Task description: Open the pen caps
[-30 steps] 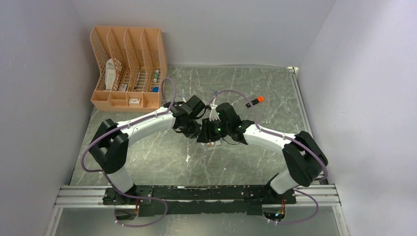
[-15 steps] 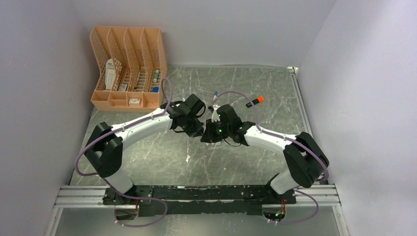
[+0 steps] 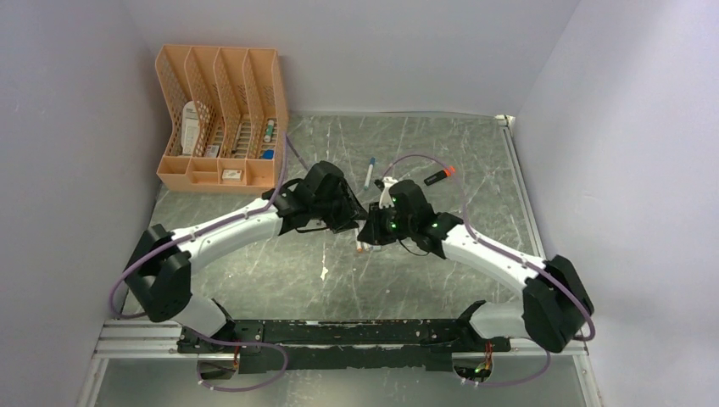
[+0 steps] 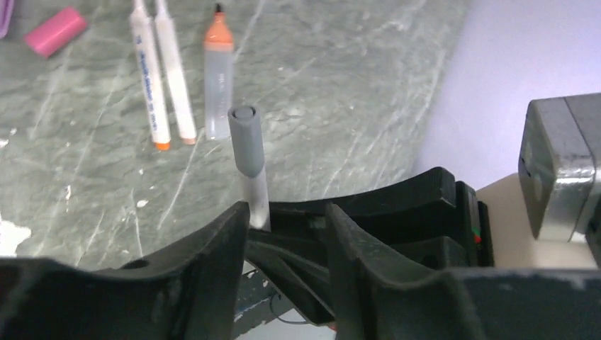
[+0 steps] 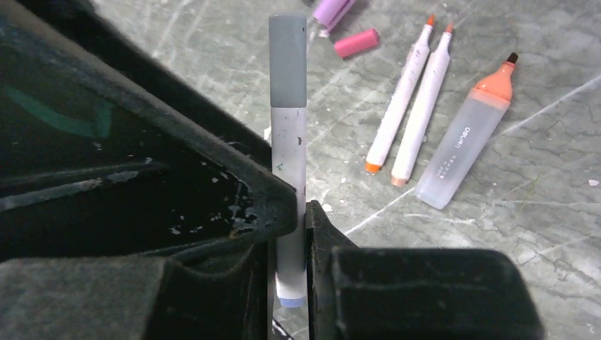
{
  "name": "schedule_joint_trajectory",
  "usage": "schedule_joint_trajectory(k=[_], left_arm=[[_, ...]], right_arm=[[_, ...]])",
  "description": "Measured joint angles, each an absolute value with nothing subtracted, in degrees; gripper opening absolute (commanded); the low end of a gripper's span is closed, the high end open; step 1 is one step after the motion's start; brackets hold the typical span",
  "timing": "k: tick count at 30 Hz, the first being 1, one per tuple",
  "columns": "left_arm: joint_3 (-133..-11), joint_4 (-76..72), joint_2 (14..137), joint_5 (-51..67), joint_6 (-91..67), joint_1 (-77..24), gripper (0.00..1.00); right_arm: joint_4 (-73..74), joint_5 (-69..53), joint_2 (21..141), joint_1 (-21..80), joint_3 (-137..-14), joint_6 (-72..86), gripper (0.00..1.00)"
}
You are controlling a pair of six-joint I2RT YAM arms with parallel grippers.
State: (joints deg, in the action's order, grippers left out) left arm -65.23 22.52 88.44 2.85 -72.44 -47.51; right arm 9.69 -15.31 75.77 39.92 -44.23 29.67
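Both elbows have sunk outward since a second ago, wrists still meeting at mid-table. Jaws of right gripper (image 5: 290, 212): clamped on white pen barrel (image 5: 289, 156), grey cap (image 5: 288, 60) seated on its far end. Jaws of left gripper (image 4: 283, 216): apart, barrel just beside one finger, cap beyond the tips. Loose on table (image 5: 538, 64): pink cap (image 5: 356, 42), purple cap (image 5: 332, 10), two white pens (image 5: 395, 106), orange highlighter (image 5: 464, 149).

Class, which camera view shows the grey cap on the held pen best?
Right wrist: the grey cap shows full length, side-on, above the jaws gripping the pen. Left wrist shows it tilted toward the lens. From the top camera it is too small to make out.
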Motion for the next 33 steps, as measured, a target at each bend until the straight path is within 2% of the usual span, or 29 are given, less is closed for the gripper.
schedule_joint_trajectory(k=[1, 3, 4, 14, 22, 33], left_arm=[[-64.3, 20.8, 87.4, 3.6, -71.2, -47.5, 0.65], [-62.2, 17.1, 84.9, 4.6, -68.2, -47.5, 0.95], [-61.3, 15.9, 83.8, 4.9, -66.6, -47.5, 1.0], [-55.5, 6.1, 71.8, 7.3, -58.5, -45.5, 1.0], [-40.4, -15.0, 69.4, 17.1, -60.6, -42.1, 0.98], [-37.9, -25.0, 66.2, 21.4, -59.0, -41.7, 0.96]], right_arm=[[10.5, -14.9, 74.2, 39.9, -44.2, 29.6, 0.0], [11.4, -14.6, 71.3, 39.9, -44.2, 29.6, 0.0], [11.8, -14.4, 69.7, 40.0, -44.2, 29.6, 0.0], [15.2, -13.9, 52.7, 40.2, -37.5, 29.6, 0.0], [12.0, -19.4, 40.6, 40.2, -33.1, 31.4, 0.0], [1.4, -25.6, 41.6, 40.3, -32.9, 34.1, 0.0]])
